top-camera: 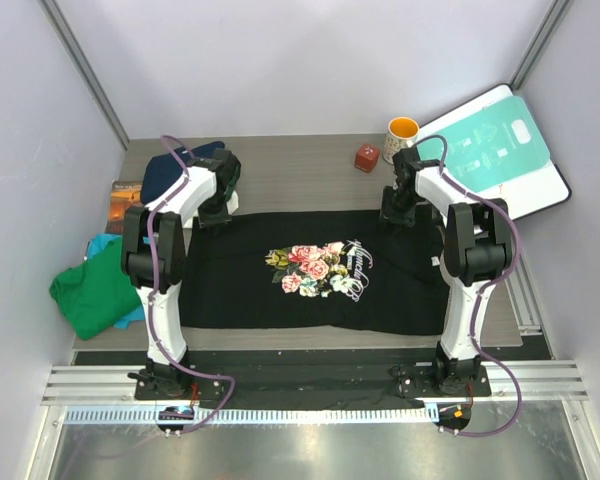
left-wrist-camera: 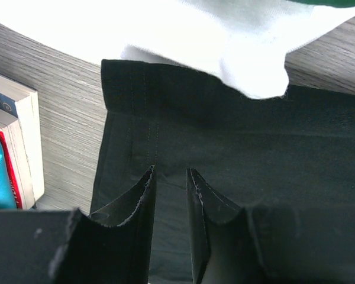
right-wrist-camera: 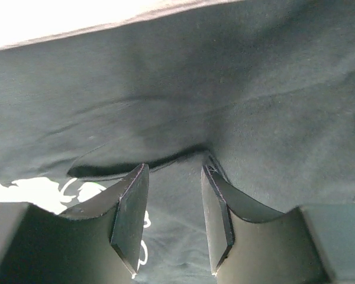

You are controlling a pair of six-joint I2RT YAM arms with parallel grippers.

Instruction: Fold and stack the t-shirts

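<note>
— How far along is the task judged to be?
— Barely begun. The black t-shirt (top-camera: pixel 310 290) is spread across the table (top-camera: pixel 300 175), rose print up. No stack is seen. The green t-shirt (top-camera: pixel 95 295) and teal t-shirt (top-camera: pixel 102 245) are heaped at the left edge, the navy t-shirt (top-camera: pixel 165 175) behind them.
— And the grippers?
— The left gripper (left-wrist-camera: pixel 170 171) is set at the shirt's far left corner, narrowly parted, nothing pinched. The right gripper (right-wrist-camera: pixel 174 168) is parted wider over the far right edge, nothing gripped.
</note>
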